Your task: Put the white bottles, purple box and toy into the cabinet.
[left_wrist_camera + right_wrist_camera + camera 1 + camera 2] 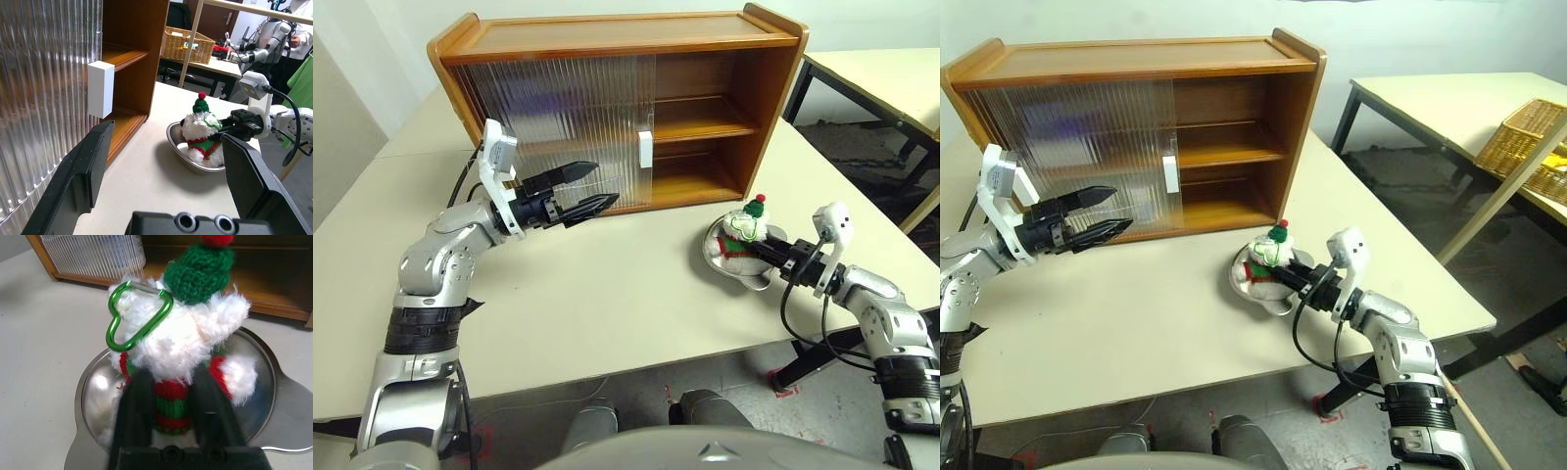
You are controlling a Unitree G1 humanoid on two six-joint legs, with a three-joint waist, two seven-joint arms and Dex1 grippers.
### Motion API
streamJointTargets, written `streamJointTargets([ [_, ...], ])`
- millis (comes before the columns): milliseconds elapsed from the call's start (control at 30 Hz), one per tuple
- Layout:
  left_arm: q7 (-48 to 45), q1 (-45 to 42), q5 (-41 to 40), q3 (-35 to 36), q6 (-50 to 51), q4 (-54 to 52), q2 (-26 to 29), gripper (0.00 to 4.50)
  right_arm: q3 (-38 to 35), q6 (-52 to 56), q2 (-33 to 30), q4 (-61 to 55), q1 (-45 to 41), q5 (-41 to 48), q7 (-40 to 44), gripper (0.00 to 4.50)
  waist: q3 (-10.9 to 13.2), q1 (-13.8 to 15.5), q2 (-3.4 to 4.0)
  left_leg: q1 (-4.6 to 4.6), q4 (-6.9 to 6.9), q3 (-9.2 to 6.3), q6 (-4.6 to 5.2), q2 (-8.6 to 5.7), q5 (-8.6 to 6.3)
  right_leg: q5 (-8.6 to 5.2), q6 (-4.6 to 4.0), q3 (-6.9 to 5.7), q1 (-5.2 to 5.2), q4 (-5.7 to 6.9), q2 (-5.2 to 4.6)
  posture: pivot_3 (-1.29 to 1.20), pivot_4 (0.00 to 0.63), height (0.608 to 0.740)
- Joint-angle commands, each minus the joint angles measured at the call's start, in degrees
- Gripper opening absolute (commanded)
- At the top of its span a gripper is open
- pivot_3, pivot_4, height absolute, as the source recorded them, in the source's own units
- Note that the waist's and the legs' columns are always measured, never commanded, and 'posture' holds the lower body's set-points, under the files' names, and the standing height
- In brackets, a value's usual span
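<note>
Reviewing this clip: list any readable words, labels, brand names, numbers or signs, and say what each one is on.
None can be read.
cabinet: bare wood, ribbed panels, plain white handle.
toy: no lettering; its green clip is unmarked.
metal bowl: no stamp visible.
Both grippers: no markings visible.

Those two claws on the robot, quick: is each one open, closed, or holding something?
Left gripper: open, holding nothing, near the cabinet.
Right gripper: fingers closed on the toy sitting in the metal bowl.
</note>
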Motion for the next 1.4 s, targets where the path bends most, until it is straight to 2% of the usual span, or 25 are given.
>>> streamJointTargets([
  [33,-0.38,-0.73,0.56,-0.41,-0.60,0.93,-0.24,4.50,0.19,0.11,-0.62,-0.30,-1.38,0.01,0.18,0.14,0.00,-0.02,0.00,0.00,0.00,0.00,0.00,0.00,0.00,0.00,0.00,0.00,0.00,0.00,0.00,-0.11,0.000,0.740],
  [433,-0.87,-1.53,1.14,-1.21,-0.71,1.58,-1.16,4.50,-3.55,7.72,-5.63,-8.47,-7.41,6.92,0.73,0.04,0.00,-0.26,0.00,-0.04,0.01,0.15,0.00,-0.03,0.00,-0.04,0.01,0.00,-0.01,0.00,0.03,-0.13,0.000,0.740],
  [633,-0.59,-1.22,1.24,-1.49,-0.67,1.20,-1.62,4.50,-1.90,7.41,-4.52,-3.49,-19.41,6.20,0.62,0.04,0.01,-0.84,0.03,-0.07,0.04,0.19,0.02,-0.03,0.01,-0.01,0.04,0.02,-0.07,0.01,0.09,-0.12,0.000,0.740],
  [900,0.76,0.41,0.52,-0.59,-0.25,-0.72,-1.19,4.50,-0.26,1.08,-2.25,12.87,-32.21,2.28,3.63,0.04,-0.02,-0.23,0.06,-0.35,-0.03,-0.08,0.04,0.02,0.01,0.01,0.00,-0.02,-0.39,0.01,0.09,-0.08,0.000,0.740],
  [1167,2.95,3.41,-0.58,1.09,0.92,-4.64,-0.73,4.50,0.89,-10.10,0.18,35.27,-44.85,-3.79,7.30,0.04,-0.02,1.04,0.08,-0.49,-0.06,-0.17,0.05,0.07,0.02,0.41,0.15,0.02,-0.62,0.04,0.07,-0.04,0.000,0.740],
  [1300,3.56,3.90,-0.80,1.28,1.25,-5.47,-0.66,4.50,0.49,-13.63,0.68,41.47,-48.32,-5.51,8.52,0.04,-0.02,1.65,0.08,-0.47,-0.06,-0.24,0.05,0.13,0.02,0.53,-0.57,0.01,-0.67,0.04,0.06,-0.02,0.000,0.740],
  [1400,4.09,4.28,-0.97,1.50,1.39,-5.98,-0.66,4.50,0.39,-15.81,1.28,45.99,-51.37,-6.82,8.16,0.04,-0.01,2.11,0.08,-0.47,-0.04,-0.23,0.05,0.15,0.02,0.56,-0.68,0.01,-0.67,0.04,0.04,-0.02,0.000,0.740],
])
